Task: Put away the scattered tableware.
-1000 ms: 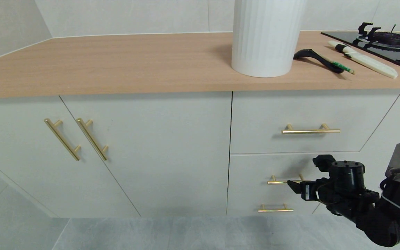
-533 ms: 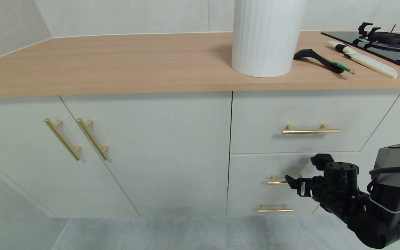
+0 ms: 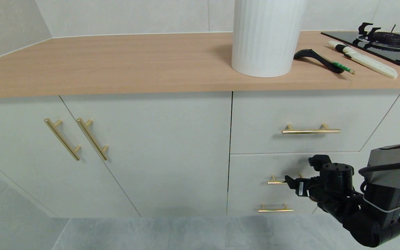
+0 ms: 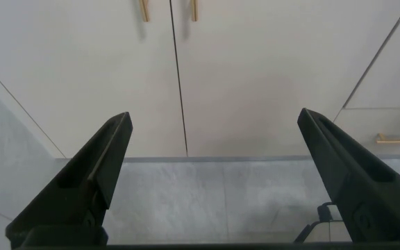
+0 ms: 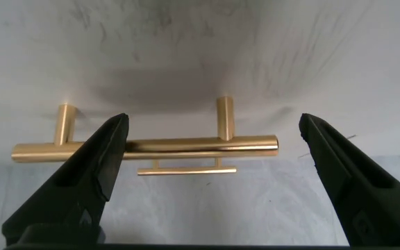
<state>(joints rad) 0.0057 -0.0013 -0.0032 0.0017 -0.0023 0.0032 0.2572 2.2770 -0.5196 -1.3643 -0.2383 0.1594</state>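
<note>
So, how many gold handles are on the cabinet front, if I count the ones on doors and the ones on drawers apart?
Door handles: 2
Drawer handles: 3
Total: 5

Black spoon [image 3: 316, 56], chopsticks [image 3: 343, 67], white knife [image 3: 372, 64] lie on countertop [image 3: 116, 66].
</note>
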